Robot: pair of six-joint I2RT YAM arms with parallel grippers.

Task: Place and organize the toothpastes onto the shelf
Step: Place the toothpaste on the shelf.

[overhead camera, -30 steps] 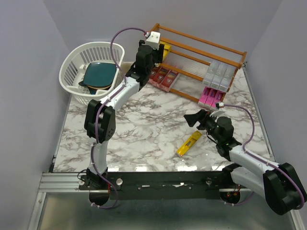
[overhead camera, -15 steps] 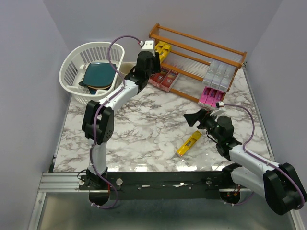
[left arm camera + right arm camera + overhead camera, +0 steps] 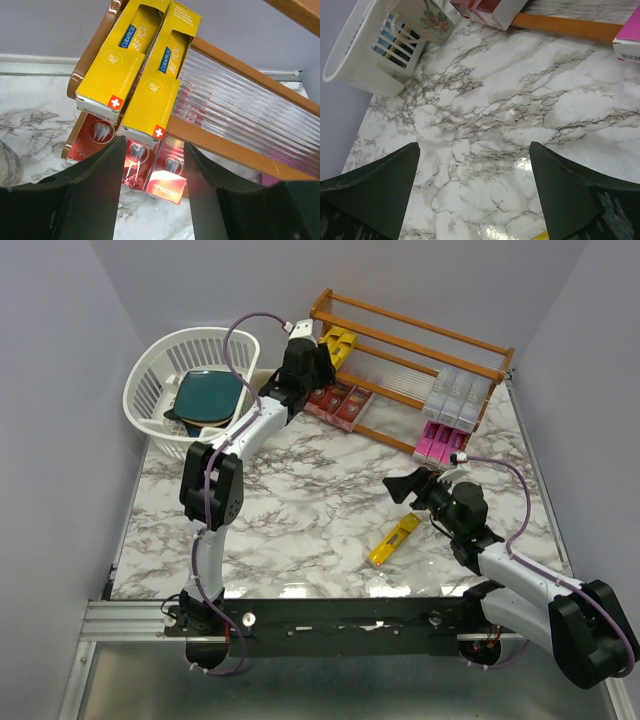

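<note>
Marble tabletop (image 3: 300, 500) up front carries one loose yellow carton (image 3: 394, 540). Just beyond it the right gripper (image 3: 406, 486) hangs wide open, empty. Farther back on the shelf (image 3: 420, 335) sit pink cartons (image 3: 433, 445), silver cartons (image 3: 455, 395) and red cartons (image 3: 338, 402) — and at its left end the left gripper (image 3: 154, 150), fingers parted, holding nothing, faces two yellow toothpastes (image 3: 150, 85) racked above the red.

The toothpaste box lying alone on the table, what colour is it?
Yellow. The lone toothpaste box shows best in the top external view.
</note>
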